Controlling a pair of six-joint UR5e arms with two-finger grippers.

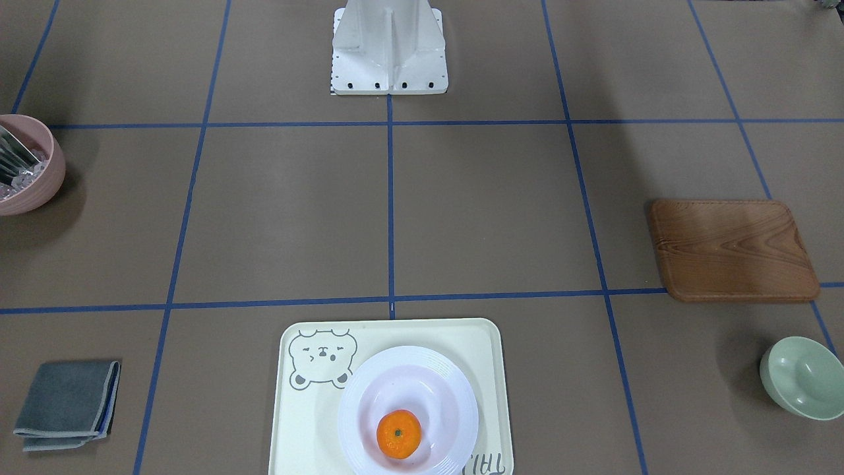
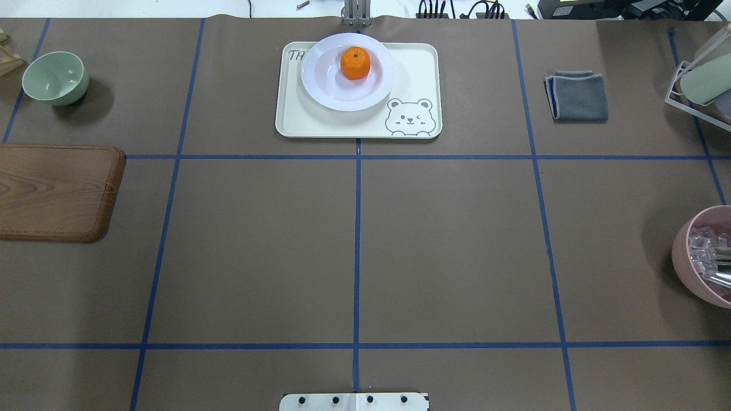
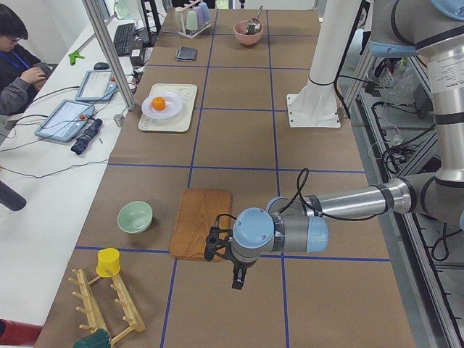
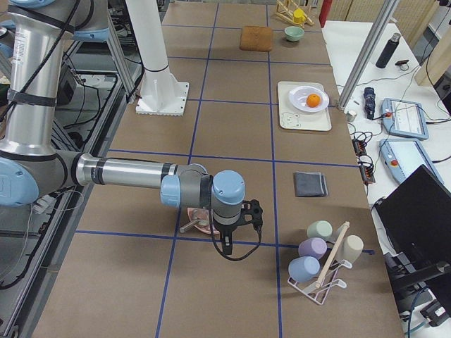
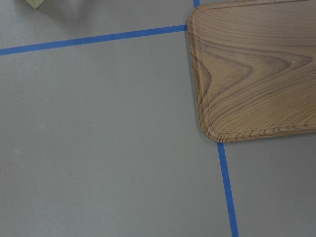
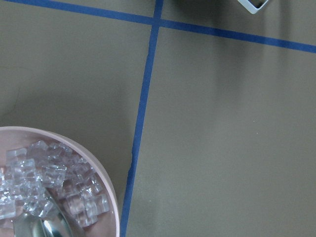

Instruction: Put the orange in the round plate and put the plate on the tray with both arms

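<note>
A small bright orange (image 1: 398,433), its tiny green stem dot facing up, sits in the hollow of a glossy white round plate (image 1: 361,390) with a ribbed rim. The plate lies flat on a pale cream tray (image 1: 478,356) with a grey bear face in one corner, and it covers part of the tray's grey lettering. The tray is at bottom centre of the front-facing view and top centre of the overhead view.

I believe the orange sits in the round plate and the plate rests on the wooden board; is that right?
Not quite: the orange does sit in the round plate, but the plate rests on the tray, not the wooden board, as the overhead exterior view shows.
</note>
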